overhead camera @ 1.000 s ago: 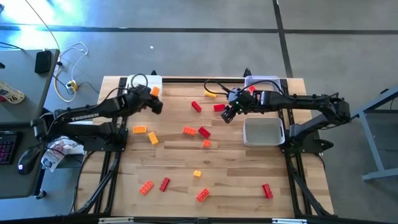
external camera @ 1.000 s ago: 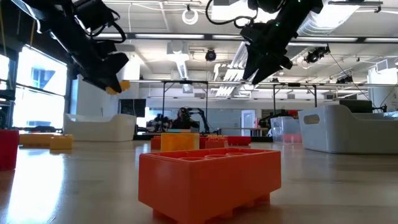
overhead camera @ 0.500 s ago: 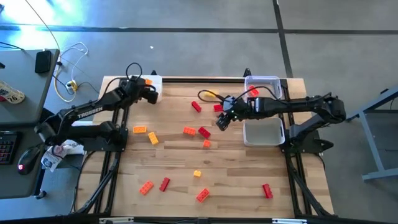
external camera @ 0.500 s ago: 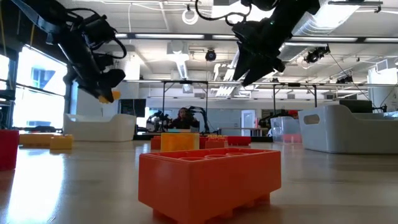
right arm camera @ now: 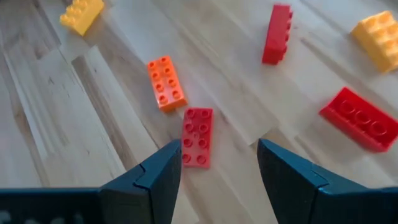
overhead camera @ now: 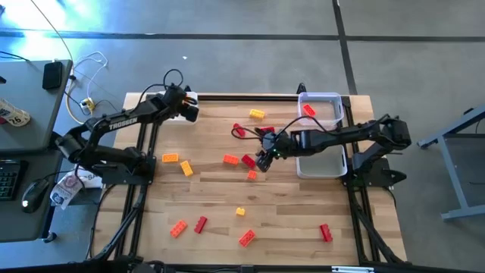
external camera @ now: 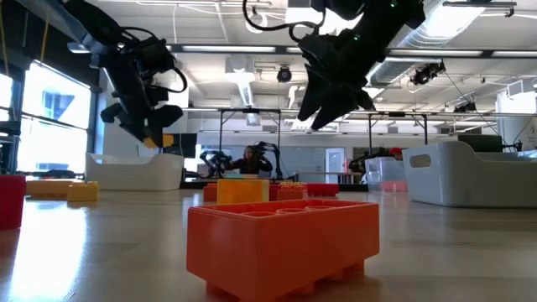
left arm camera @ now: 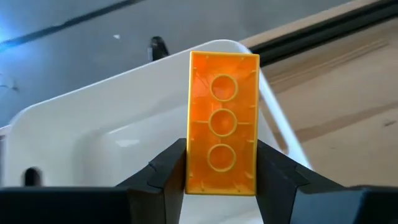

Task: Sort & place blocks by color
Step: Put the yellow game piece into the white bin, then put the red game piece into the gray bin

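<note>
The wooden tabletop (overhead camera: 288, 220) carries most of the work left to me: blocks lie scattered across it, none yet grouped there by colour. At the far left corner stands a white tray (overhead camera: 187, 98). On the right side a larger white tray (overhead camera: 321, 174) looks empty to me, and behind it a clear tray (overhead camera: 331, 101) holds one red block (overhead camera: 309, 111).

My left tool (overhead camera: 189, 112) hangs over the white tray at the far left corner, and in the left wrist view its fingers (left arm camera: 166, 167) flank a long orange block (left arm camera: 222, 138) on both sides, touching it; whether they are gripping or letting go I cannot tell. The tray's hollow is right beneath, so I judge this block is at the point of being delivered.

My right tool (overhead camera: 261, 161) hovers mid-tabletop with its fingers (right arm camera: 155, 180) well apart and nothing between them, above a small red block (right arm camera: 197, 137) lying just beside a small orange block (right arm camera: 165, 83).

By my count about a dozen blocks wait loose, including a yellow block (overhead camera: 257, 114) near the far edge. The sorting is in its early part.
</note>
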Motion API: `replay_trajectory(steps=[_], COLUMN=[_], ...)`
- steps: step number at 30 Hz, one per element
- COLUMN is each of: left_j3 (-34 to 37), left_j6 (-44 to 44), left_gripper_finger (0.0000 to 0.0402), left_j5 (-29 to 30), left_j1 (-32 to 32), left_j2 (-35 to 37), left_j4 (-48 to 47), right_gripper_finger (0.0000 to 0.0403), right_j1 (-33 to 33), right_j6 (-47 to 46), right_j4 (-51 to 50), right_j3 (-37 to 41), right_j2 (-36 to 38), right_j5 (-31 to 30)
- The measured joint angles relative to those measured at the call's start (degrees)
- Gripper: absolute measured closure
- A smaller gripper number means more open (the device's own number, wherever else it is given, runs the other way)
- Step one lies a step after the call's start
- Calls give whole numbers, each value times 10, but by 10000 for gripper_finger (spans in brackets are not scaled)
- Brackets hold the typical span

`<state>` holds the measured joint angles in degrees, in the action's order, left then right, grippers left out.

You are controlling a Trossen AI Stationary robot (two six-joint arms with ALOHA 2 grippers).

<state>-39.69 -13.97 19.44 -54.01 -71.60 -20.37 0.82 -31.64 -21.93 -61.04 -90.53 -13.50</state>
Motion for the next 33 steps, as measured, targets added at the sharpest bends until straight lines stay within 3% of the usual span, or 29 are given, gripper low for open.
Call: replay_trajectory(steps=[10,18,27,33], left_j3=[-29,-30,-29,-29], left_j6=[2,8,31,-1], left_gripper_finger=[223,198,197,197], left_j5=[-21,-34,-131,-208], left_j1=[-25,-30,-30,-27], left_j2=[-48,-42,21,91], left_j4=[-13,-13,-13,-34], right_gripper_finger=[206,206,206,206], right_j1=[-17,-25,-38,-40], right_j6=[-9,1,6,6], right_j4=[11,51,105,132], right_j3=[0,0,0,0], right_j2=[-50,-76,-101,-127], right_j5=[0,-1,-31,-35])
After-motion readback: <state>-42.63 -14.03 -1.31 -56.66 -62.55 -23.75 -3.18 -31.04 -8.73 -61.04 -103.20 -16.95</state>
